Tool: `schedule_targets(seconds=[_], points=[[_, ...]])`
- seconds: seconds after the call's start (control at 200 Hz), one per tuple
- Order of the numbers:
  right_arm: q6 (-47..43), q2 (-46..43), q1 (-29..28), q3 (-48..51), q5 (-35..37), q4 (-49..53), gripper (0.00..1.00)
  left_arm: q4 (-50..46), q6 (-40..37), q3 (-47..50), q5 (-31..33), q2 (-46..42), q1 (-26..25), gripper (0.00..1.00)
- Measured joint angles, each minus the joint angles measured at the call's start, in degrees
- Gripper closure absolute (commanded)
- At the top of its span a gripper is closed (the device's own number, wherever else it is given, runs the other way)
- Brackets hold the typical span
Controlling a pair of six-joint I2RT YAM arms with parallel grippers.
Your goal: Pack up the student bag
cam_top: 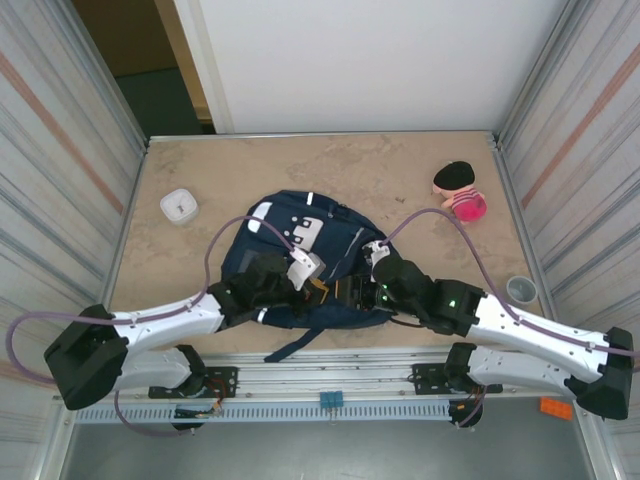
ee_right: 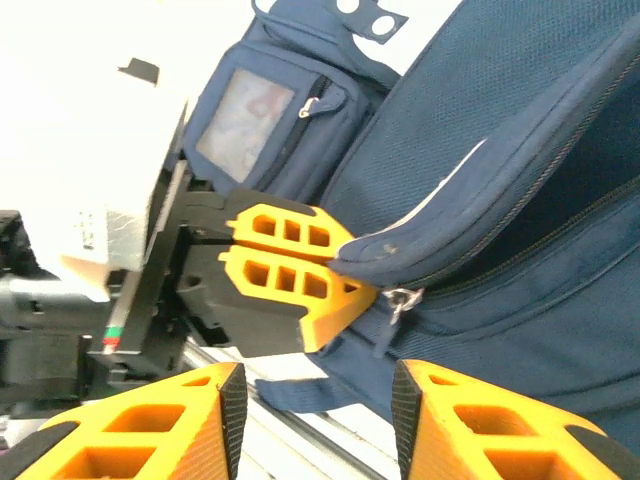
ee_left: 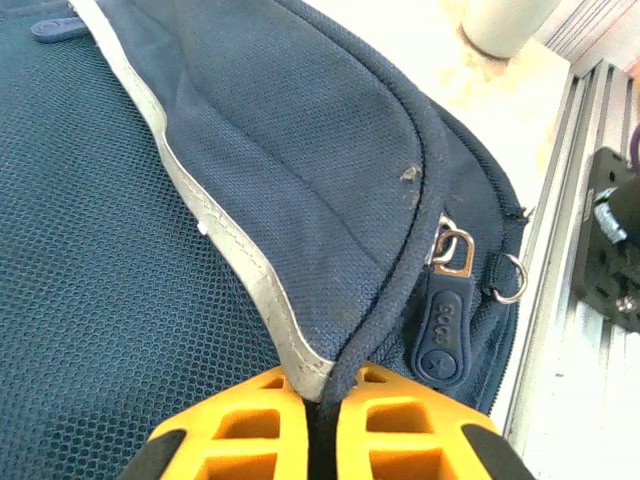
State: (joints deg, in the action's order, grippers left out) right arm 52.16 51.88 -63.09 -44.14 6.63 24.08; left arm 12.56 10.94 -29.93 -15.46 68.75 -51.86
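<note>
One left tool [ee_left: 322, 400] clamps the student bag [ee_left: 300, 150]; right tool [ee_right: 315, 415] apart; zip pull [ee_left: 440, 325] lettering unreadable.

Zipper pull [ee_left: 441, 330] on the student bag [ee_left: 300, 150] bears seemingly illegible lettering

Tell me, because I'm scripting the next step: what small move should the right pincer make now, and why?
Probably ease the right pincer forward onto the zipper pull and close on it. The left pincer is clamped on the piped flap edge of the student bag beside that pull, bracing the fabric, while the right jaws stand open short of it, holding nothing.
</note>
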Motion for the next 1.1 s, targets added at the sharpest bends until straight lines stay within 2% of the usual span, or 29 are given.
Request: schedule_targets(seconds=[0.371, 0.666, 0.737, 0.887, 0.982, 1.097], points=[[1.68, 9.46, -1.07, -0.81, 2.51, 1.70, 0.66, 1.51, 3.28, 0.09, -1.62, 0.72, 0.28, 1.00], [1.68, 12.66, -0.57, -2.32, 4.81, 0.39, 0.69, 2.40, 3.80, 0.55, -2.62, 0.72, 0.55, 1.00], [1.68, 13.60, -0.50, -2.97, 5.18, 0.42, 0.75, 2.58, 3.96, 0.61, -2.64, 0.72, 0.55, 1.00], [0.90, 15.37, 0.35, -4.87, 5.84, 2.99, 0.95, 2.51, 3.93, 0.61, -2.64, 0.72, 0.85, 1.00], [-0.44, 15.50, 0.50, -6.58, 5.81, 5.68, 1.00, 1.84, 3.21, 0.28, -2.36, 0.70, 0.83, 1.00], [-3.52, 15.50, 2.10, -9.38, 4.00, 10.27, 1.00, -1.18, 0.50, -1.33, -1.40, 0.39, 0.72, 1.00]])
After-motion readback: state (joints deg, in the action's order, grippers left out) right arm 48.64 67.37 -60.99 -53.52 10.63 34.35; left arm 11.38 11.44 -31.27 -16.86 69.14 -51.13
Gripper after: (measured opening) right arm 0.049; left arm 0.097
